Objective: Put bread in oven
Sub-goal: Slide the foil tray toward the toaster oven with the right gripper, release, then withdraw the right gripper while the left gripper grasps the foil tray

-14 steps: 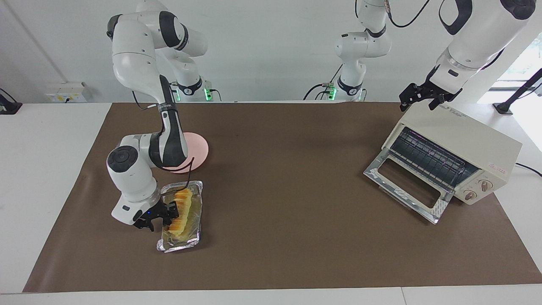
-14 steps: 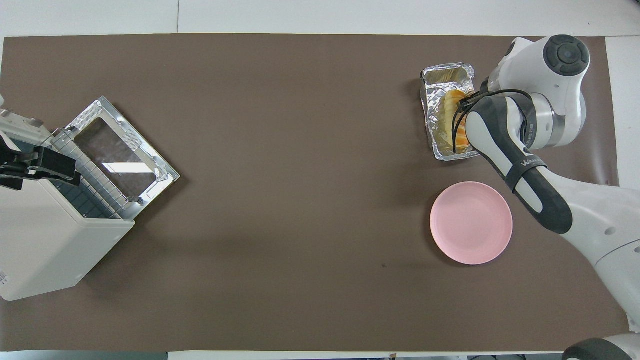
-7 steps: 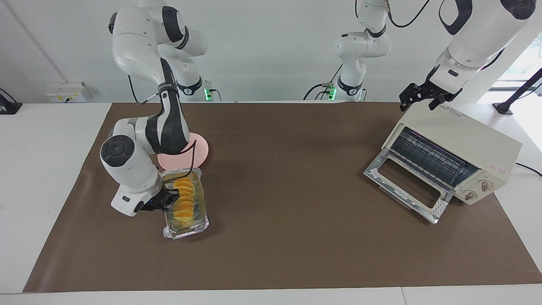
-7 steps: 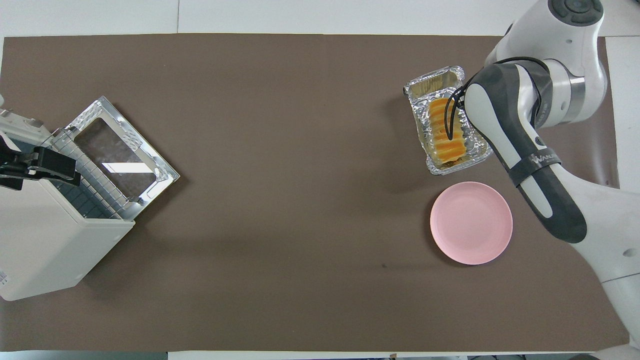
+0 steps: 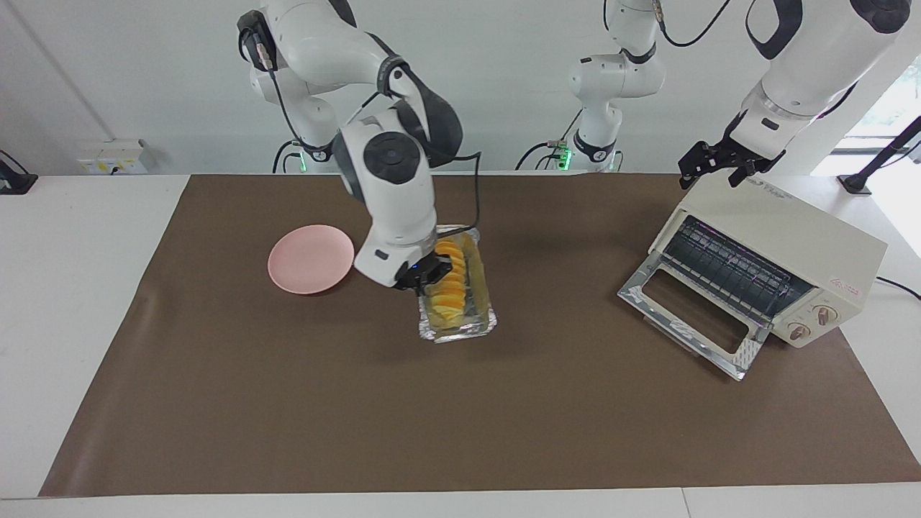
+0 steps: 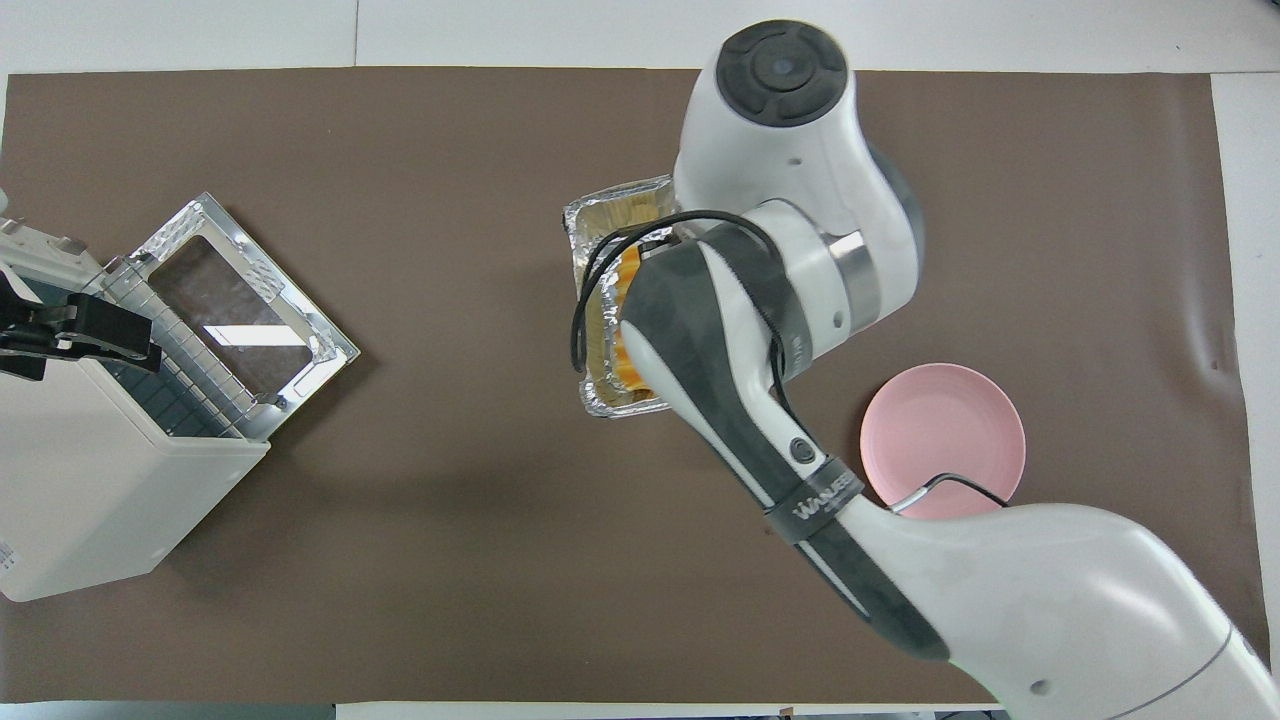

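Note:
The golden ridged bread (image 5: 447, 288) lies in a crinkled silver foil tray (image 5: 460, 332). My right gripper (image 5: 426, 275) is shut on the tray's long side rim and holds tray and bread up over the middle of the table. In the overhead view my right arm covers the gripper, and only part of the bread (image 6: 610, 350) and tray (image 6: 610, 210) show. The cream-white oven (image 5: 791, 237) stands at the left arm's end of the table, its glass door (image 5: 691, 316) dropped open and its wire rack visible. My left gripper (image 5: 712, 167) is open and hangs still above the oven's top.
A round pink plate (image 5: 311, 259) lies on the brown mat toward the right arm's end of the table. The oven (image 6: 90, 480) sits at an angle, with its open door (image 6: 240, 310) facing the middle of the mat.
My right gripper has lifted the foil tray with the bread and carried it from the right arm's end of the table to over the middle, toward the oven. The left arm has not moved.

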You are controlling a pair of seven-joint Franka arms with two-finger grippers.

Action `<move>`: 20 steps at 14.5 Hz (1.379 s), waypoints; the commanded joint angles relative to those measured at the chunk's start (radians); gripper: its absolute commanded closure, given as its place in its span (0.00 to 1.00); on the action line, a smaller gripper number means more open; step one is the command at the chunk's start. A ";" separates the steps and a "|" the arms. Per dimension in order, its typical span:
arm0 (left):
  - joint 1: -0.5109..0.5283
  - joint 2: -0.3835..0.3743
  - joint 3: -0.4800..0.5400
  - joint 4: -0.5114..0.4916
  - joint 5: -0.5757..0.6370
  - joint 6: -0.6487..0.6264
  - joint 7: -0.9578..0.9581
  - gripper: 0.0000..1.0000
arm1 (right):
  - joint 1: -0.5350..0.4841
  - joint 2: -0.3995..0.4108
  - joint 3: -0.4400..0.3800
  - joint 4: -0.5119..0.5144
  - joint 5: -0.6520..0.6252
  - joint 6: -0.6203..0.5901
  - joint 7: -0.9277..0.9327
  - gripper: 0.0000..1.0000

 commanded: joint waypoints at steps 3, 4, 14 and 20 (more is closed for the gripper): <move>0.010 -0.026 -0.002 -0.028 -0.011 0.005 -0.002 0.00 | 0.075 -0.052 -0.008 -0.340 0.031 0.342 0.056 1.00; 0.010 -0.027 -0.002 -0.028 -0.011 0.005 -0.002 0.00 | 0.076 -0.072 -0.008 -0.397 0.030 0.398 0.057 1.00; 0.009 -0.027 -0.002 -0.028 -0.011 0.007 -0.002 0.00 | 0.040 -0.083 -0.019 -0.197 0.083 0.097 0.241 0.00; -0.011 -0.026 -0.008 -0.024 -0.017 0.027 -0.008 0.00 | -0.207 -0.210 -0.036 -0.098 0.038 -0.093 -0.157 0.00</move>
